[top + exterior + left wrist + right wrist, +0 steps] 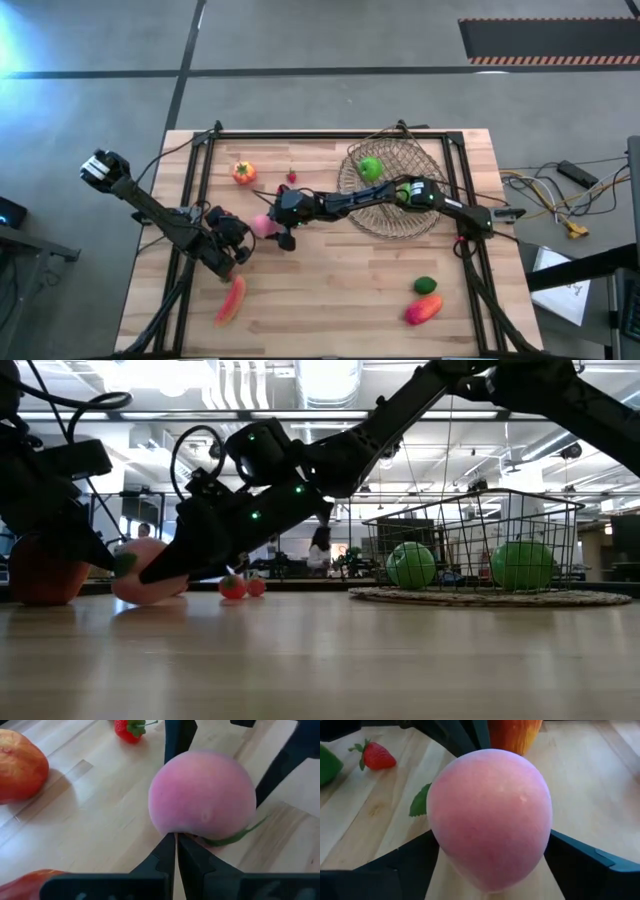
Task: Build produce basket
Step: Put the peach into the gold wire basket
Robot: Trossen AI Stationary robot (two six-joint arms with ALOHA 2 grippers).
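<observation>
Two grippers of mine meet at one fruit near the middle of the table (330,290). Farthest left, my left gripper (240,248) hangs low over the wood with its two fingers pressed together, their tips right against the near side of the pink peach (262,225) but gripping nothing. Toward the front edge from it lies a slice of watermelon. Toward the back sits the orange-red tomato (243,172), alone on the boards. The peach rests on the tabletop, with a green leaf poking out beneath it. A tiny strawberry (291,177) lies just behind it, nearer the back edge. My right gripper (272,228) reaches in from the other side, my arm stretched across the basket, and its fingers are closing around the peach, one on each flank. Further right stands the round openwork basket (432,215), holding two green apples: one (370,167) near its back rim, the other (405,191) partly under my right arm. At the front right a dark green lime (425,285) sits just beside a red-pink fruit (423,309) that I cannot name.
</observation>
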